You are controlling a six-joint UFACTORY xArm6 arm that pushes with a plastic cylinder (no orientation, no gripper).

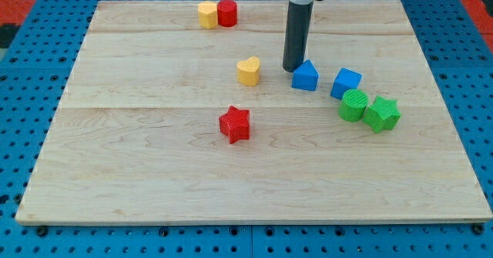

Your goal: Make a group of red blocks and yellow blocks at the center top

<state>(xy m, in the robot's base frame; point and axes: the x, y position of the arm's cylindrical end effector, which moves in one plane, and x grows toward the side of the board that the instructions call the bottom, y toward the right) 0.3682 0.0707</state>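
table (154, 173): you're looking at a pale wooden board; all blocks are sitting in its upper and middle parts.
my tip (292, 69): it's resting on the table just to the view's left of the blue house-shaped block (305, 76), touching it or nearly so; I can't tell which. The rod is standing upright, coming down from the view's top.
claw: there isn't one on this rig, so you're getting no open or closed state, only a bare rod end.
yellow block at top (207, 15): it's sitting near the view's top edge, left of centre, looks roughly hexagonal, with no clear long axis.
red cylinder (227, 13): it's standing upright, touching the yellow block on that block's right side.
yellow heart (248, 71): it's lying near the board's middle, to the view's left of my tip and apart from it; the notch is facing the view's top, the point is facing the view's bottom.
red star (235, 124): it's lying below the yellow heart, apart from it, one arm pointing roughly to the view's top; no long axis.
blue cube (346, 83): it's sitting just to the right of the blue house-shaped block, slightly turned.
green cylinder (354, 105): it's sitting below the blue cube, near it.
green star (382, 113): it's touching the green cylinder on its right.
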